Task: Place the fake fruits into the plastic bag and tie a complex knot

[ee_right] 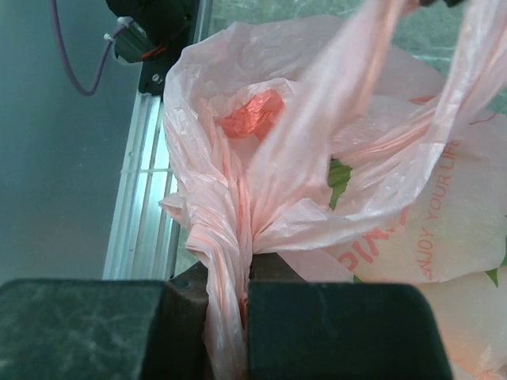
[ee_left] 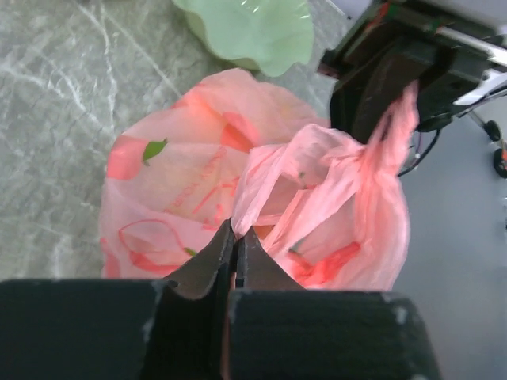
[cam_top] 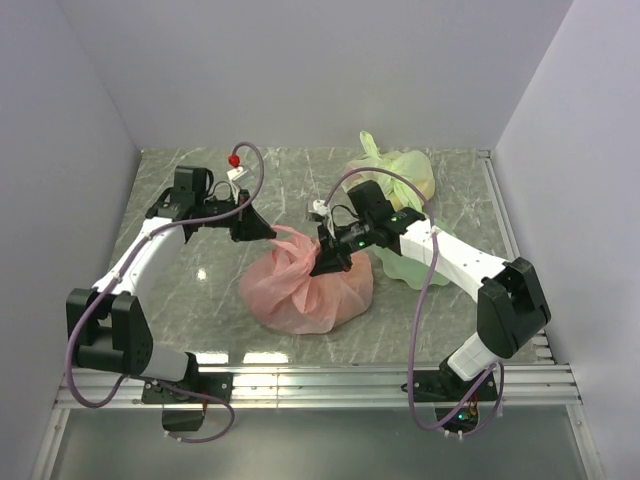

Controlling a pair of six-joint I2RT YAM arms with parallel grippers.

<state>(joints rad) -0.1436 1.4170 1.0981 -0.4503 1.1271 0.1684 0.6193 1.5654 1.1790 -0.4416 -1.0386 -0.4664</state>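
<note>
The pink plastic bag bulges in the middle of the table; the fake fruits inside are hidden behind its printed film. My left gripper is shut on one handle of the bag, holding it to the left of the bag's top. My right gripper is shut on the other bunched handle just right of the bag's top. In the left wrist view the right gripper shows pinching pink film beyond the bag. The bag's mouth gapes between the two handles.
A pale green wavy-edged plate lies under my right arm; it also shows in the left wrist view. A pale green knotted bag sits at the back right. A small red piece sits on my left arm's cable. An aluminium rail runs along the near edge.
</note>
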